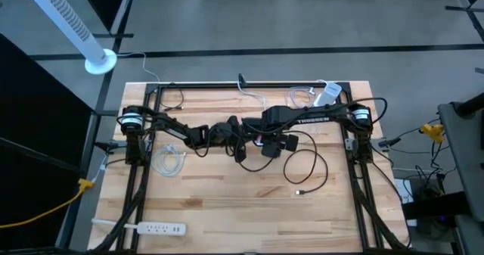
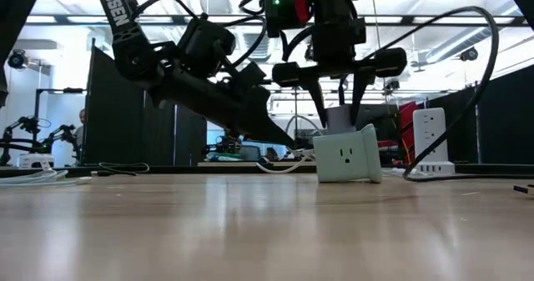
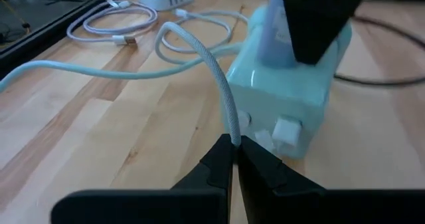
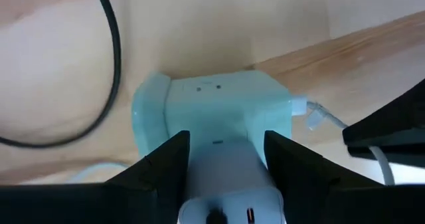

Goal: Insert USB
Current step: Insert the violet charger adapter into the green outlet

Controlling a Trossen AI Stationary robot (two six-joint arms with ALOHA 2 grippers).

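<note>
Wooden slatted table [image 1: 227, 209], high view: both arms meet at its centre; white power strip [image 1: 155, 228] near the front edge, black cable [image 1: 310, 172] looped to the right, coiled white cable [image 1: 168, 161] to the left.

Low view: pale-green outlet cube [image 2: 348, 154] stands on the table; right gripper [image 2: 338, 106] comes down from above, fingers astride the block on its top.

Left wrist view: left gripper [image 3: 234, 159] closed, pinching a braided white USB cable [image 3: 216, 78] just behind the plug [image 3: 242, 121], which sits at the cube's port face [image 3: 282, 129]; whether it is seated cannot be told.

Right wrist view: fingers [image 4: 163, 161] clamp the cube's upper part, steadying it.

Handling note: judged mid-insertion. Keep the cube braced, plug square to the port, push straight and gently.
</note>
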